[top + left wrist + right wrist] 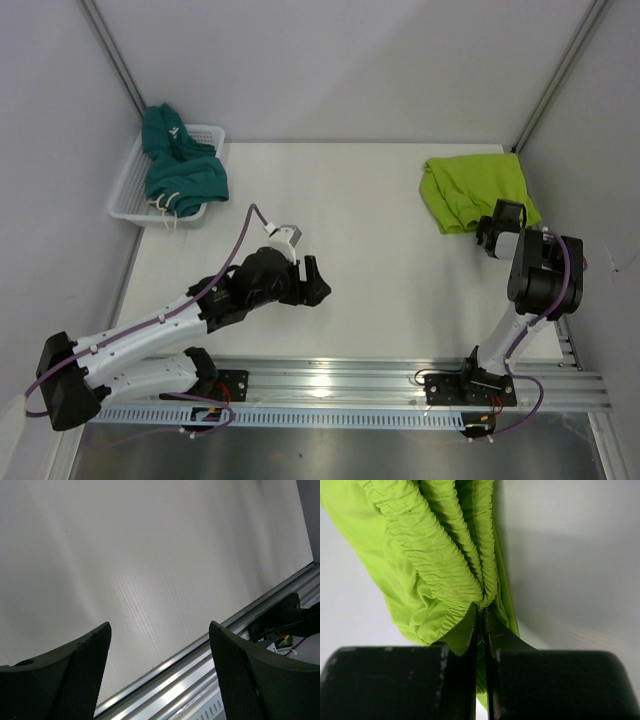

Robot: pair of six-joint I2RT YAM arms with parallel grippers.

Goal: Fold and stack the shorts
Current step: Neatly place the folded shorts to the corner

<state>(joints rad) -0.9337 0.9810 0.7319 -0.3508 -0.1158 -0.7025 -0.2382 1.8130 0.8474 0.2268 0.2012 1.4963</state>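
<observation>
Lime green shorts (472,190) lie bunched at the far right corner of the white surface (380,280). One edge is pinched by the right gripper (492,232), whose jaws are closed tight on a fold of the gathered elastic waistband, as the right wrist view shows. Gripping the waistband rather than loose leg fabric looks chosen to give the arm a thick, firm seam to pull or lift by, so the garment can be spread or doubled over without slipping. The cloth fans away from the jaws in loose pleats and appears only roughly folded; whether that fold is finished cannot be told.

Dark teal shorts (182,168) sit heaped in a white mesh basket (122,200) at the far left corner, spilling partly over its near rim, with a white drawstring (168,212) dangling at the front. They lie well apart from the green pair, and neither arm touches them.

The left gripper (312,280) hovers over bare surface near the middle, its jaws spread open and holding nothing. The left wrist view shows the white top, the aluminium rail (190,680) and a dark mount with wiring beyond the fingers. The arm seems parked clear of the work, ready to help with a fold or to fetch the teal pair. Judged from this layout, the task is at an early stage: no stack exists yet.
</observation>
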